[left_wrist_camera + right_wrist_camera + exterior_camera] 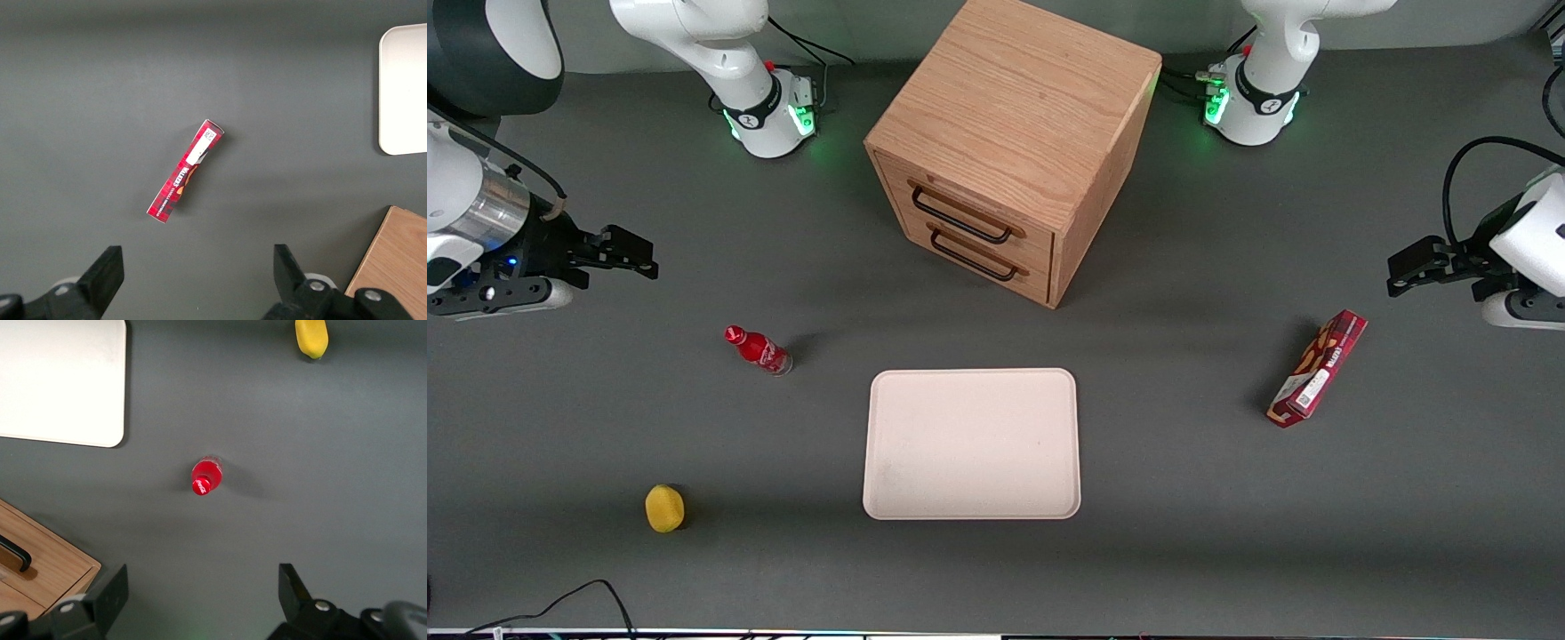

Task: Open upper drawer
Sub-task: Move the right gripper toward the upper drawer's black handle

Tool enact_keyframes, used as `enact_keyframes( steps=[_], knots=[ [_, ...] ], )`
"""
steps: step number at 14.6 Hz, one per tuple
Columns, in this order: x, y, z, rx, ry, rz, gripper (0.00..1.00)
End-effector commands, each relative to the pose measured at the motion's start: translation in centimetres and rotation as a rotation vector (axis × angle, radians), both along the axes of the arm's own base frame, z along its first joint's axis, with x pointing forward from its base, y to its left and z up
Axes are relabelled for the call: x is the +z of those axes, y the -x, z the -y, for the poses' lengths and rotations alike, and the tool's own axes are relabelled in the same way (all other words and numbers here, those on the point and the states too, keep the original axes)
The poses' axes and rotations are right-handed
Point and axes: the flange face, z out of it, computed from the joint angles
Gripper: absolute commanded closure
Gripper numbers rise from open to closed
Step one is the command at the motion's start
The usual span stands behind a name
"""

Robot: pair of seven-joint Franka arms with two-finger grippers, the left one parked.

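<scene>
Nearest the front camera lies a small yellow rounded object point(664, 508) on the dark grey surface point(1227, 533). At the working arm's end of that surface the black two-finger claw point(640, 258) hangs open and empty above it, well apart from the cube-shaped oak cabinet point(1014, 142). A small red bottle point(759, 349) stands nearby, beside a pale rectangular tray point(971, 444). Closed flush, the upper drawer point(960, 209) with its thin black bar handle sits above a matching lower drawer point(974, 252). A red snack box point(1318, 368) lies toward the parked arm's end.

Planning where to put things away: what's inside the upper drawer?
Cannot be seen: the light oak upper drawer with its thin black bar handle is shut, hiding its interior. The right arm's gripper hovers apart toward the working arm's end, jaws open.
</scene>
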Motion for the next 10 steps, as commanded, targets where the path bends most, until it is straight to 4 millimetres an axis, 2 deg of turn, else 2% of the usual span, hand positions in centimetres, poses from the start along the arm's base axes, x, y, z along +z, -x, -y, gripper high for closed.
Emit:
enact_keyframes(
  steps=[1, 2, 4, 9, 10],
  knots=[
    [0.7, 0.3, 0.6, 0.056, 0.006, 0.010, 0.00],
    [0.7, 0.3, 1.0, 0.053, 0.006, 0.010, 0.00],
    [0.6, 0.3, 0.4, 0.088, 0.004, 0.007, 0.00],
    [0.2, 0.8, -6.4, 0.349, -0.002, 0.006, 0.00],
    [-0.2, 0.8, -7.0, 0.364, 0.007, -0.001, 0.00]
  ],
)
